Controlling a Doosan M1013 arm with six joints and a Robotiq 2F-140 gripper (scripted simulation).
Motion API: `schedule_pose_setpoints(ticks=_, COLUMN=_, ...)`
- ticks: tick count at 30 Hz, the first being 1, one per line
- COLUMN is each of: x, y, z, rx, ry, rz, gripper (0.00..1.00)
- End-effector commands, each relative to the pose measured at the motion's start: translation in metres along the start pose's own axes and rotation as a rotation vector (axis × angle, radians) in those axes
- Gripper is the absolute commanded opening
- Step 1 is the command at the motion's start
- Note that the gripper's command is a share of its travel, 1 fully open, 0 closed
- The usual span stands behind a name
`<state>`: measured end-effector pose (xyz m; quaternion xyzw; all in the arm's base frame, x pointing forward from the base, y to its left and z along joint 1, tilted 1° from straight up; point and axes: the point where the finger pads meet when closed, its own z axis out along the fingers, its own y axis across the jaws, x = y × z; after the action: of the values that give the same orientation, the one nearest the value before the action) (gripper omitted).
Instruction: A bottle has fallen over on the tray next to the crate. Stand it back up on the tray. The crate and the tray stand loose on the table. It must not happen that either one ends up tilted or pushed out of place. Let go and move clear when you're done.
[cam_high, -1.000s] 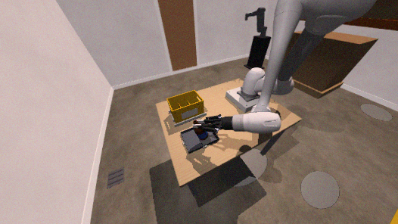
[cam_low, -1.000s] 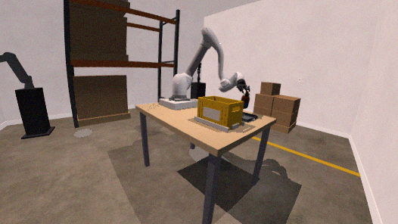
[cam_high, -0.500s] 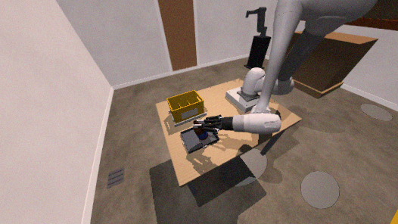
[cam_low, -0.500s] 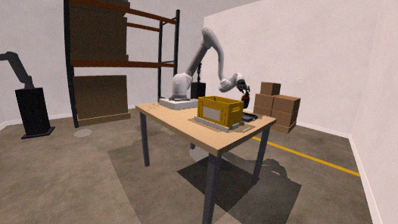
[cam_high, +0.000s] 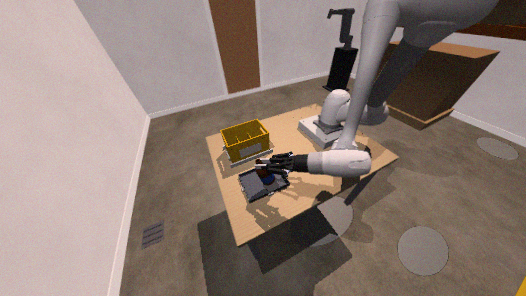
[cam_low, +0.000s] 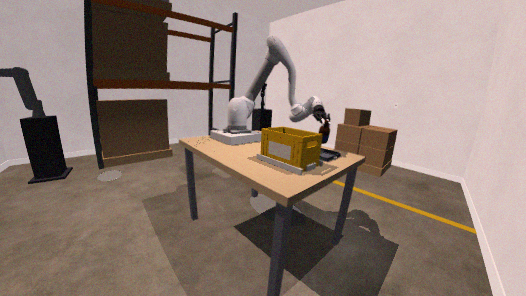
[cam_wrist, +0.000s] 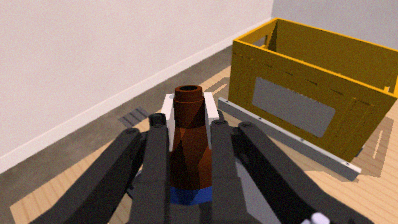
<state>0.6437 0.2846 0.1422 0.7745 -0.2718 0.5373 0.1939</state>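
Note:
My gripper (cam_wrist: 189, 105) is shut on a brown bottle (cam_wrist: 189, 140) with a blue label band low on its body. In the wrist view the bottle's open neck points up, between the dark fingers. In the top view the gripper (cam_high: 272, 164) holds the bottle (cam_high: 265, 175) over the dark tray (cam_high: 263, 184) on the wooden table. In the exterior view the bottle (cam_low: 324, 132) hangs roughly upright above the tray (cam_low: 330, 154), behind the crate. I cannot tell whether its base touches the tray.
The yellow crate (cam_high: 245, 139) stands on a grey base plate just behind the tray; it also shows in the wrist view (cam_wrist: 310, 85) to the right of the bottle. The arm's base (cam_high: 327, 125) sits at the table's far side. Cardboard boxes (cam_low: 367, 141) stand on the floor beyond the table.

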Motion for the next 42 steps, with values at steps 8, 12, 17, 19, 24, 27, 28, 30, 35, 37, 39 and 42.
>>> schedule_pose_setpoints(ticks=8, x=0.000, y=0.000, z=0.000, rx=0.000, ry=0.000, rz=0.000, gripper=0.10)
schedule_pose_setpoints(ticks=12, x=0.000, y=0.000, z=0.000, rx=0.000, ry=0.000, rz=0.000, gripper=0.10)
schedule_pose_setpoints(ticks=17, x=0.000, y=0.000, z=0.000, rx=0.000, ry=0.000, rz=0.000, gripper=0.10)
schedule_pose_setpoints(ticks=19, x=0.000, y=0.000, z=0.000, rx=0.000, ry=0.000, rz=0.000, gripper=0.10)
schedule_pose_setpoints(ticks=24, x=0.000, y=0.001, z=0.001, rx=0.000, ry=0.000, rz=0.000, gripper=0.10)
schedule_pose_setpoints(ticks=27, x=0.001, y=0.002, z=0.002, rx=0.000, ry=0.000, rz=0.000, gripper=0.10)
schedule_pose_setpoints(ticks=28, x=0.001, y=0.003, z=0.002, rx=0.000, ry=0.000, rz=0.000, gripper=0.10)
schedule_pose_setpoints(ticks=30, x=0.001, y=0.004, z=0.003, rx=0.000, ry=0.000, rz=0.000, gripper=0.10)
schedule_pose_setpoints(ticks=35, x=0.002, y=0.007, z=0.006, rx=0.000, ry=0.000, rz=0.000, gripper=0.10)
schedule_pose_setpoints(ticks=37, x=0.003, y=0.007, z=0.007, rx=0.000, ry=0.000, rz=0.000, gripper=0.10)
schedule_pose_setpoints(ticks=39, x=0.003, y=0.008, z=0.007, rx=0.000, ry=0.000, rz=0.000, gripper=0.10)
schedule_pose_setpoints(ticks=42, x=0.003, y=0.010, z=0.009, rx=0.000, ry=0.000, rz=0.000, gripper=0.10)
